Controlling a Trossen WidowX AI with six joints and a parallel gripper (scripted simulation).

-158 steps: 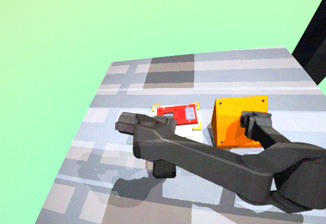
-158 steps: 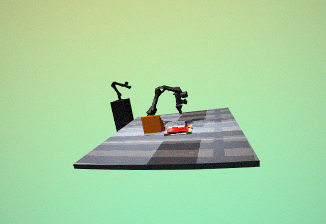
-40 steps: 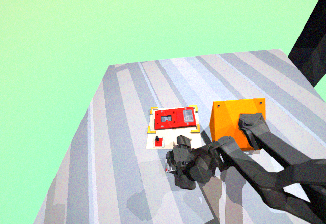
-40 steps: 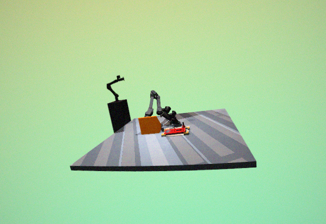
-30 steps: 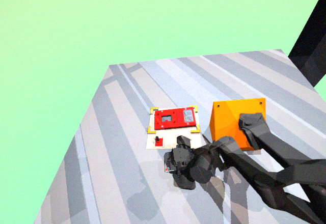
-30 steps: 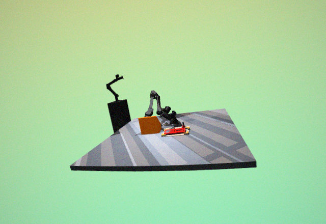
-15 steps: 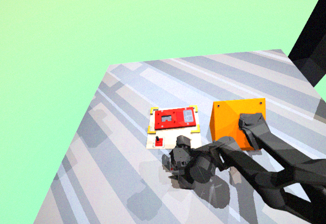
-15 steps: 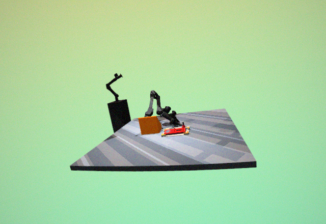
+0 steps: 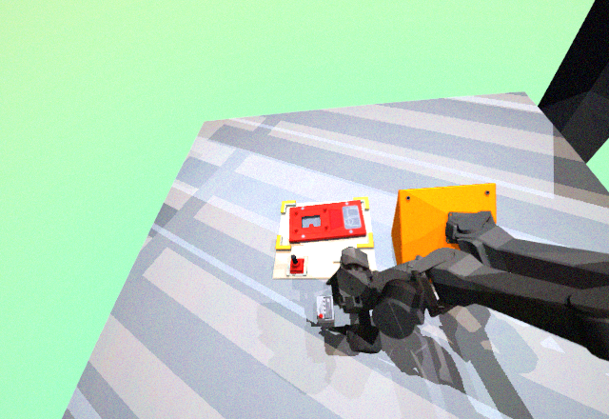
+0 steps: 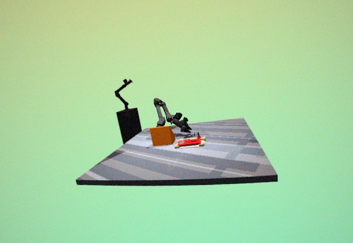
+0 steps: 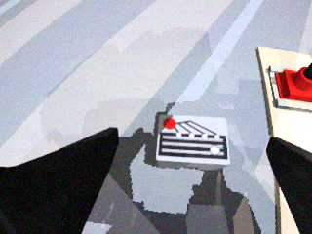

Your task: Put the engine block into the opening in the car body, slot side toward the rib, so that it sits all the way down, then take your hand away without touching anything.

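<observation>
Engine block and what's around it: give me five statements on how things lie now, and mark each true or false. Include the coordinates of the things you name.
1. The engine block point(image 9: 324, 308) point(image 11: 193, 141) sits inside the opening of the car body point(image 9: 339, 220) point(image 10: 189, 141). False: it lies on the table, outside the car body.
2. The pincer point(image 9: 320, 325) point(image 10: 188, 131) point(image 11: 193, 139) stands open. True.
3. The engine block's top carries a red dot. True.
4. The wedge-like block point(image 9: 427, 208) point(image 10: 161, 136) beside the board point(image 9: 322, 257) point(image 11: 267, 88) is blue. False: it is orange.
5. The small red part with the black knob point(image 9: 297, 266) point(image 11: 294, 85) stands on the board. True.
</observation>
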